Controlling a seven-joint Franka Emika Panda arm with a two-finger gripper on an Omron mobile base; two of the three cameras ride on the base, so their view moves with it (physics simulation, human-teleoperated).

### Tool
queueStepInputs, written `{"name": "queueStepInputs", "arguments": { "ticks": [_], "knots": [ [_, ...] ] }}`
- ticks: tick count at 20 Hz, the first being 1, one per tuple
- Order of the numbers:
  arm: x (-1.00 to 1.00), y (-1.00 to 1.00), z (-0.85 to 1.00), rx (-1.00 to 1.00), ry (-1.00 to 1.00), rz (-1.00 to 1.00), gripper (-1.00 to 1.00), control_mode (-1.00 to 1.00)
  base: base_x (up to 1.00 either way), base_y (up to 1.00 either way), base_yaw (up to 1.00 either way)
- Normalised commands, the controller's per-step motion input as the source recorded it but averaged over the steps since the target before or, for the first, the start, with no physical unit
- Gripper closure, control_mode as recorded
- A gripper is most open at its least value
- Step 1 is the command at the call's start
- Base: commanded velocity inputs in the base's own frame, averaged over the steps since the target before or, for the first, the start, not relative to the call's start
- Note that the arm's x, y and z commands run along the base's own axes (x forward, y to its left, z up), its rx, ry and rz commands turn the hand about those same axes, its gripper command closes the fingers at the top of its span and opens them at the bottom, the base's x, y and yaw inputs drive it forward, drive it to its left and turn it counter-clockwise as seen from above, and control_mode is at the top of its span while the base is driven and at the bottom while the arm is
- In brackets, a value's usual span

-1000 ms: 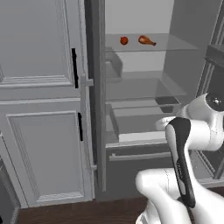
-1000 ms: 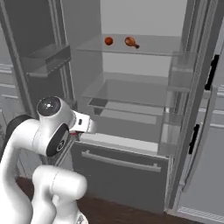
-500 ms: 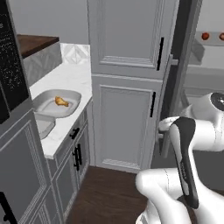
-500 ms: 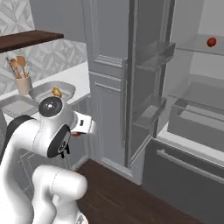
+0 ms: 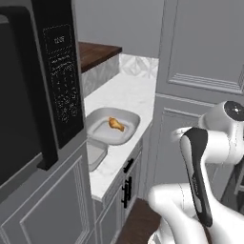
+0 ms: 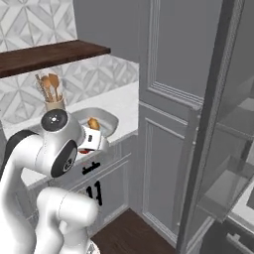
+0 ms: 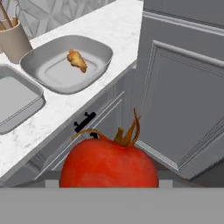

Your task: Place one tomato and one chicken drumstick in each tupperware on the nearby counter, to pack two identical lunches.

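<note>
Left base view: the white arm (image 5: 200,176) rises at the lower right. The counter (image 5: 128,95) runs along the left, beside a black microwave (image 5: 33,81) and under a dark shelf (image 5: 97,53). On it sits the wide tray (image 5: 125,116) with a drumstick (image 5: 116,124) lying inside. The narrow tray (image 5: 97,151) lies just nearer the camera, partly hidden behind the microwave. A tall grey cabinet (image 5: 200,57) stands at the counter's far end.

Right base view: the arm's round joint stands in front of the counter (image 6: 119,101). A crock (image 6: 53,104) of wooden utensils stands by the wall under the shelf (image 6: 49,54). The wide tray (image 6: 110,121) lies beside it, drumstick (image 6: 93,123) inside. A bit of red shows just below the arm's wrist; what it is cannot be told here.

Hand view: a tomato (image 7: 109,164) with a dry stem fills the bottom centre, sitting in the gripper (image 7: 109,183), which is closed around it; the fingertips show on either side of it. Beyond, the wide tray (image 7: 98,48) holds the drumstick (image 7: 77,60). The narrow tray (image 7: 26,103) lies beside it, nothing visible in the part shown. The crock (image 7: 13,41) stands behind both. The tomato is held out past the counter (image 7: 122,22) edge, over the cabinet fronts.
</note>
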Motion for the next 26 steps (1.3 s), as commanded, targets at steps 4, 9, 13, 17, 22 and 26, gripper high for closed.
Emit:
{"name": "queueStepInputs", "arguments": {
  "ticks": [4,9,13,17,22,26],
  "knots": [
    [0.00,0.00,0.00,0.00,0.00,0.00,1.00,1.00,1.00,0.00,0.40],
    [0.00,0.00,0.00,0.00,0.00,0.00,1.00,1.00,1.00,0.00,0.45],
    [0.00,0.00,0.00,0.00,0.00,0.00,1.00,1.00,1.00,0.00,0.54],
    [0.00,0.00,0.00,0.00,0.00,0.00,1.00,1.00,1.00,0.00,0.62],
    [0.00,0.00,0.00,0.00,0.00,0.00,1.00,1.00,0.98,0.00,0.62],
    [0.86,0.01,-0.66,0.00,0.21,0.27,1.00,-1.00,0.00,0.00,0.00]
  ]
}}
